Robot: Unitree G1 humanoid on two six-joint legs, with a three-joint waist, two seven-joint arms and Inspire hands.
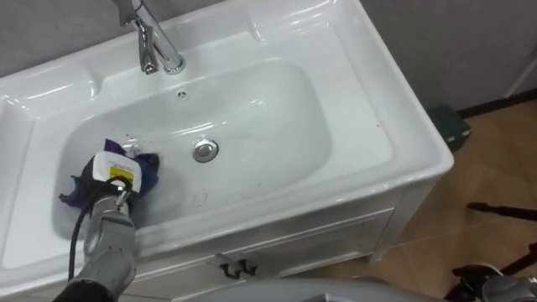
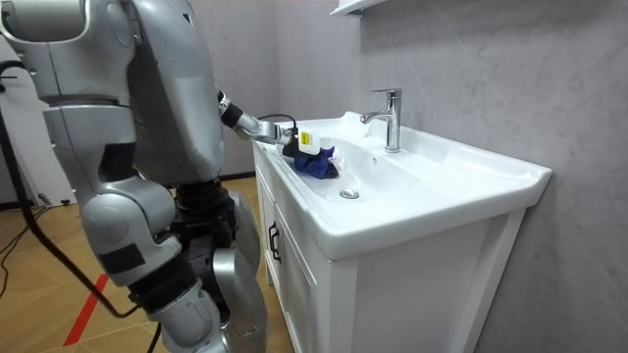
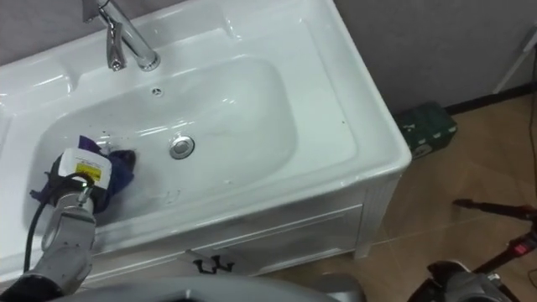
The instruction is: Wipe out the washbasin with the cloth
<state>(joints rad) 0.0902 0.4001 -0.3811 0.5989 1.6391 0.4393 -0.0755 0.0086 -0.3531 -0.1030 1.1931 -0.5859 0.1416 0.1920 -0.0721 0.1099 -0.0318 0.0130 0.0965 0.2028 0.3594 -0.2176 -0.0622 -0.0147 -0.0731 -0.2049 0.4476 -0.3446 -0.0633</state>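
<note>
The white ceramic basin (image 1: pixel 361 101) held a crumpled blue-purple cloth (image 1: pixel 149 170) in the left part of its bowl, near the round metal drain (image 1: pixel 205 150). The robot's left hand (image 1: pixel 113 180) lay on the cloth. Its fingers were hidden, so I cannot tell whether they gripped it.

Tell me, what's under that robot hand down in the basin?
A crumpled dark blue cloth lies under the left robot hand, beside the drain. The basin floor beneath it is covered and cannot be seen.
</note>
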